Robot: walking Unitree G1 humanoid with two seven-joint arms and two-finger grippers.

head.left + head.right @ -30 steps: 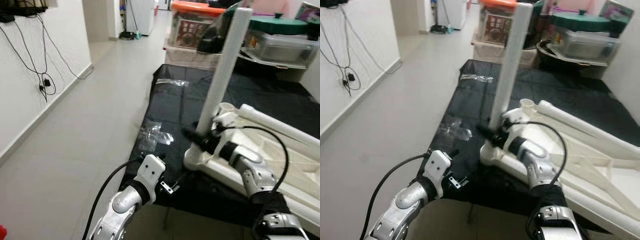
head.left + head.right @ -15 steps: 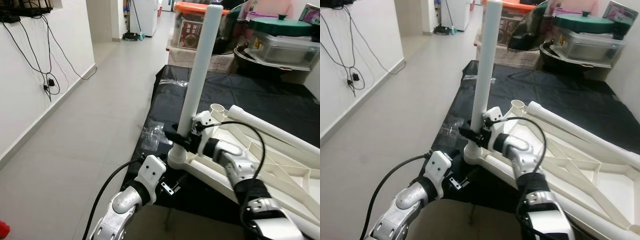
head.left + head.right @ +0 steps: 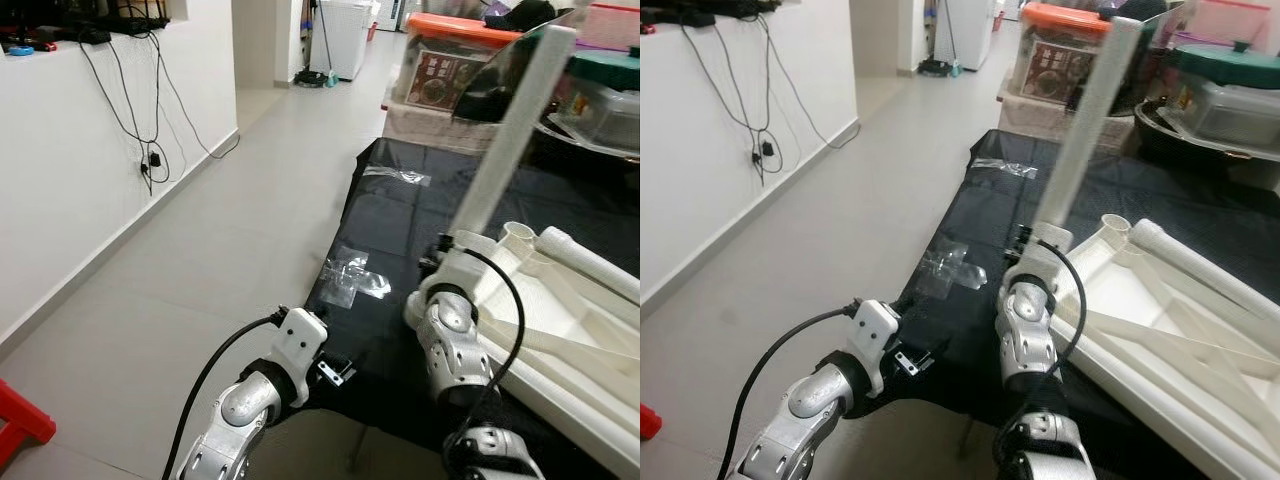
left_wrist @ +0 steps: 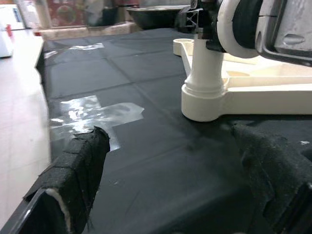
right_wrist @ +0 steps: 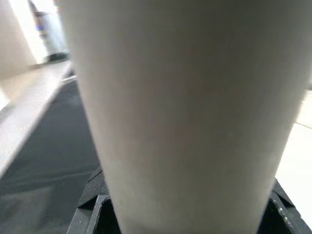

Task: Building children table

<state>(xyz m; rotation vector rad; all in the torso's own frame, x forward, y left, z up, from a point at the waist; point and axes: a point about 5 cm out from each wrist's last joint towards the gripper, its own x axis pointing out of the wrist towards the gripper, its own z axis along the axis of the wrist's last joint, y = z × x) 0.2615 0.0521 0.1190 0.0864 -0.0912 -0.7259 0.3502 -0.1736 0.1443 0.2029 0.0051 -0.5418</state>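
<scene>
Fingers of my left gripper (image 4: 161,185) stand apart, empty, low at the near edge of the black mat (image 3: 400,220). Just beyond them sits the corner socket (image 4: 204,100) of the upturned white table top (image 3: 560,300). My right gripper (image 3: 447,262) clamps the white leg (image 3: 510,125) close above that socket. The leg's long axis rises from the socket, leaning slightly right. I judge the right arm nearer for seating it. Storage boxes (image 3: 455,70) stand beyond.

Black mat (image 3: 400,215) carries white upturned table (image 3: 560,300), clear plastic wrappers (image 3: 350,277).
</scene>
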